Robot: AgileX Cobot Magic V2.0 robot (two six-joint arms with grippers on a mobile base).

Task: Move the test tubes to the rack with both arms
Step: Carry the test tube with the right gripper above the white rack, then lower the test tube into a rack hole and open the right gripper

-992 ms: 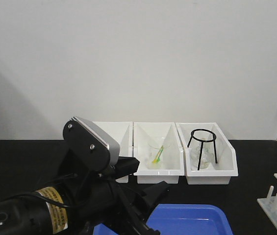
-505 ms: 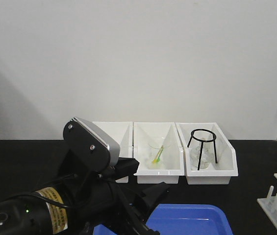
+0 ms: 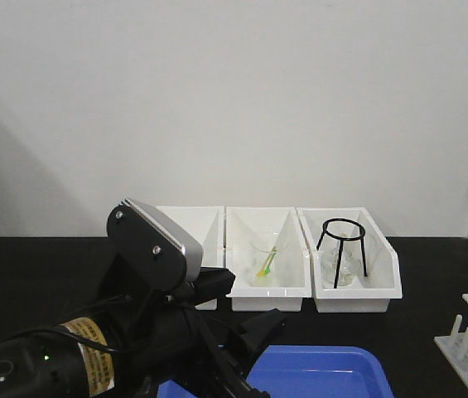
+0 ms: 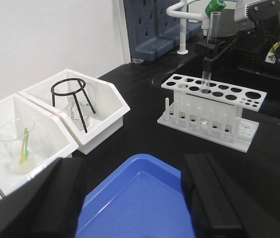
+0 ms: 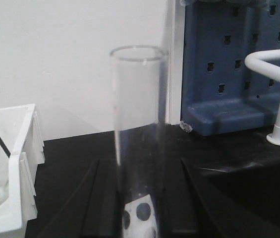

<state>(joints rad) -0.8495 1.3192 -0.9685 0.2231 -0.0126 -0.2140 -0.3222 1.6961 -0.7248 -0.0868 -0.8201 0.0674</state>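
Over the last second the right claw has come down and shifted a little sideways. In the front view the left arm has stayed parked low at the near edge. The only hint of this in that view is at the far right border, where the patch above the rack's corner looks different. I take that to mean the insertion is under way. The right claw is closed on the test tube, its two black fingers pinching the glass partway up, so the mouth stands above the claw and the lower length hangs below it. Straight beneath the claw sits the white rack, and the tube's lower end is in or just at one hole in the front row of the top plate. Whether the bottom has seated I cannot tell. The tube is slender clear glass, upright, with an open rimmed mouth and nothing visible inside; in the right wrist view the rack's holes show through its wall. The left claw is spread wide and holds nothing. The blue tray lies directly under it, and the rack is well off ahead and to its right.
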